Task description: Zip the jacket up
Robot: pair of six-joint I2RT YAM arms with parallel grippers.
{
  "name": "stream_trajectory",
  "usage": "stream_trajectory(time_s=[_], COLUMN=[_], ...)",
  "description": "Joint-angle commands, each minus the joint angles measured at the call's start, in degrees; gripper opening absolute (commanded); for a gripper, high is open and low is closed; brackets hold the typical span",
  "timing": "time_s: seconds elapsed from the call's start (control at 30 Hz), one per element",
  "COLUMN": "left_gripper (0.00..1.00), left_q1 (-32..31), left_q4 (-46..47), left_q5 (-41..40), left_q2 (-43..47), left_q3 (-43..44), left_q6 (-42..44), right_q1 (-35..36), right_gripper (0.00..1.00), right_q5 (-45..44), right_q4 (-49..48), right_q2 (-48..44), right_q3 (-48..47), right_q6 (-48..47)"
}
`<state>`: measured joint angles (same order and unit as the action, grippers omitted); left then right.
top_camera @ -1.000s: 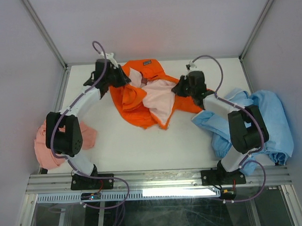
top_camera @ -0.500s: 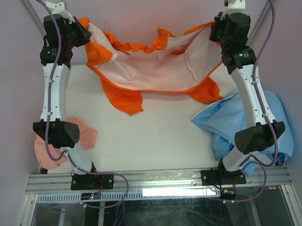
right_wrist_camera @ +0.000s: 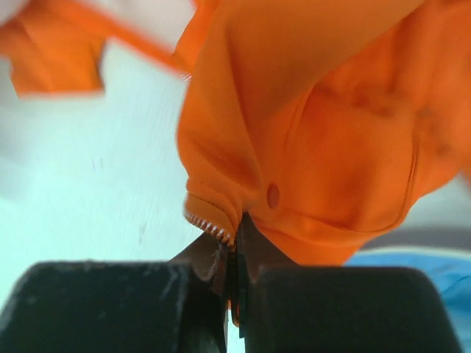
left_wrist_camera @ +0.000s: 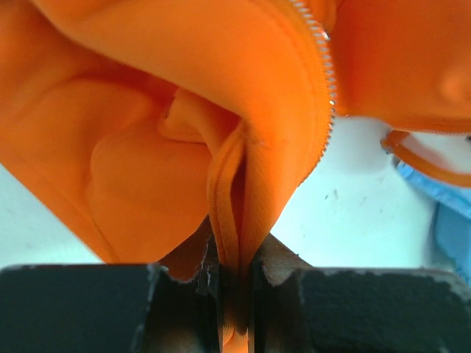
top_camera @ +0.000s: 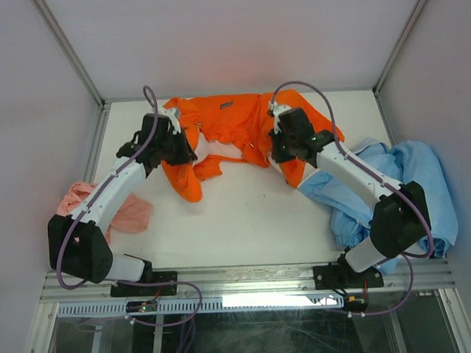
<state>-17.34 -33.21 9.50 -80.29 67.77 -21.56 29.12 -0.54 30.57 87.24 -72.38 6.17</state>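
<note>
The orange jacket (top_camera: pixel 234 126) lies spread across the back of the white table, dark collar label (top_camera: pixel 225 105) up at the far edge, front open with pale lining showing. My left gripper (top_camera: pixel 182 147) is shut on the jacket's left hem edge (left_wrist_camera: pixel 234 220); white zipper teeth (left_wrist_camera: pixel 327 88) run along the fold above it. My right gripper (top_camera: pixel 275 149) is shut on the jacket's right front edge (right_wrist_camera: pixel 294 132), pinching the fabric at its zipper teeth (right_wrist_camera: pixel 210 224).
A light blue garment (top_camera: pixel 410 190) lies heaped at the right, under my right arm. A salmon-pink cloth (top_camera: pixel 121 211) lies at the left near my left arm's base. Grey enclosure walls stand close around the table (top_camera: pixel 244 215).
Both arms, which held the jacket stretched high in the air half a second ago, have come down. The jacket now lies spread on the table, still gripped at both sides.
</note>
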Motion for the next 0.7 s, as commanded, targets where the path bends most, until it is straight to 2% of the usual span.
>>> stream_trajectory(time_s=[0.0, 0.13, 0.3, 0.37, 0.4, 0.5, 0.53, 0.6, 0.67], left_gripper=[0.09, 0.11, 0.3, 0.43, 0.48, 0.64, 0.74, 0.81, 0.83], left_q1=[-4.3, -11.1, -17.7, -18.5, -18.5, -18.5, -18.5, -18.5, -18.5], left_q4=[11.1, 17.4, 24.2, 24.7, 24.3, 20.9, 19.5, 17.5, 14.9], left_q5=[2.7, 3.8, 5.7, 6.8, 6.3, 0.1, -1.6, -2.4, -2.2], left_q2=[6.8, 6.8, 5.0, 3.8, 3.6, 5.3, 6.3, 8.6, 10.8], left_q3=[-8.9, -15.9, -16.4, -14.9, -14.4, -14.1, -14.6, -15.7, -16.8], left_q6=[-5.6, -11.3, -16.2, -16.0, -15.5, -13.6, -13.1, -12.2, -11.5], right_q1=[3.2, 6.9, 9.2, 9.3, 9.2, 9.1, 9.1, 9.1, 9.1], right_gripper=[0.0, 0.0, 0.02, 0.16, 0.2, 0.34, 0.39, 0.49, 0.56], right_q5=[7.0, 12.8, 15.9, 13.8, 13.0, 10.0, 9.4, 10.3, 11.8], right_q4=[-3.8, -6.7, -9.6, -8.7, -7.5, -4.1, -3.5, -3.4, -3.4], right_q2=[-2.9, -1.0, 0.9, 1.3, 1.4, 0.0, -1.2, -4.8, -8.9], right_q3=[4.4, 5.8, 2.7, 0.4, -0.7, -1.2, -0.2, 3.8, 7.8], right_q6=[6.1, 10.1, 11.5, 11.0, 10.3, 8.7, 8.2, 7.5, 7.2])
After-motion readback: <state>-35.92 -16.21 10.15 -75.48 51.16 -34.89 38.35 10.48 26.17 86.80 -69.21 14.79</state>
